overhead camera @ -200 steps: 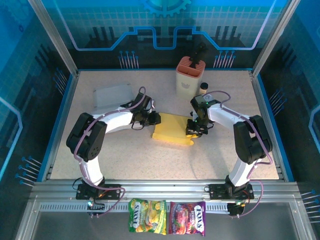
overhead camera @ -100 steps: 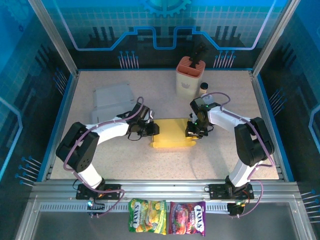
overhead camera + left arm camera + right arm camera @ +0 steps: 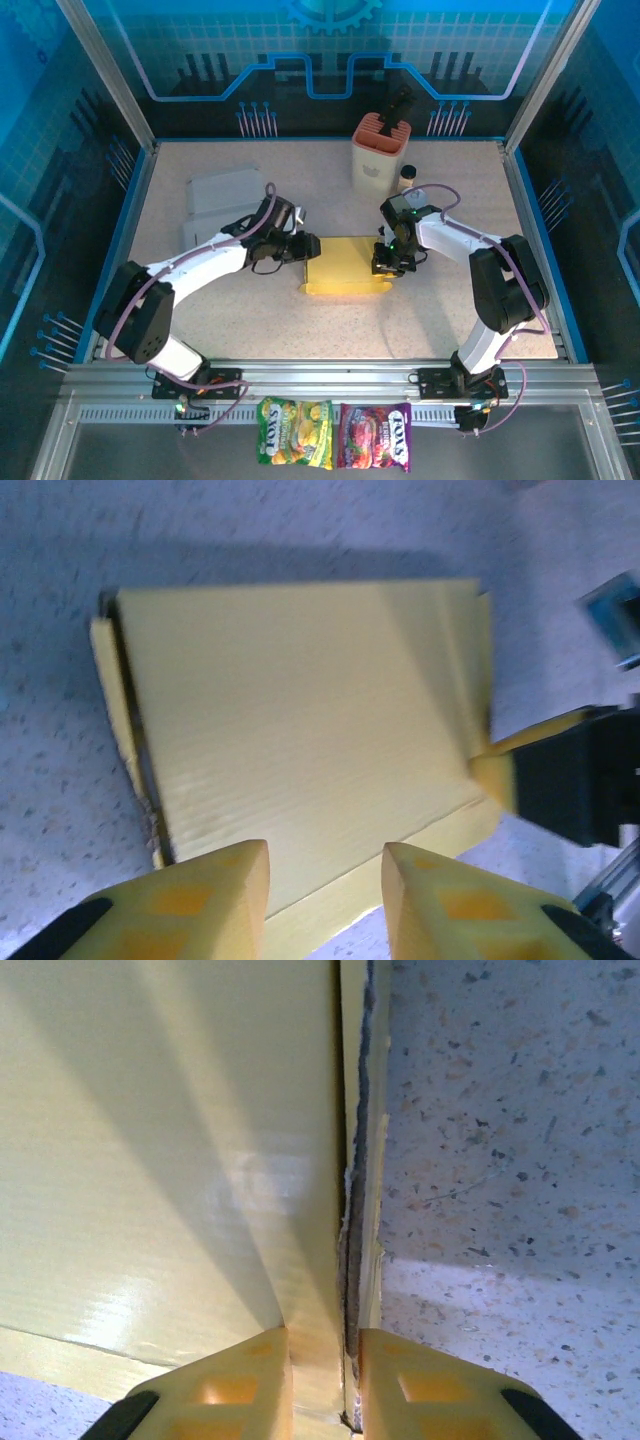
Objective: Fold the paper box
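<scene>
The yellow paper box (image 3: 345, 268) lies flat in the middle of the table, its long sides running left to right. My left gripper (image 3: 308, 247) stands at its left end. In the left wrist view the left gripper (image 3: 325, 865) is open, with the paper box (image 3: 300, 730) lying beyond its fingertips and its near edge showing in the gap. My right gripper (image 3: 385, 262) is at the box's right end. In the right wrist view the right gripper (image 3: 323, 1345) is shut on the layered edge of the paper box (image 3: 150, 1160).
A pink-topped cream holder (image 3: 380, 155) with a black tool stands at the back, a small bottle (image 3: 408, 178) beside it. Grey flat sheets (image 3: 225, 192) lie at the back left. Two candy bags (image 3: 295, 432) sit on the front rail. Blue walls border the table.
The box went from tilted to square with the table. My left arm swung its elbow outward and its jaws widened off the box's left end. The right gripper kept its hold.
</scene>
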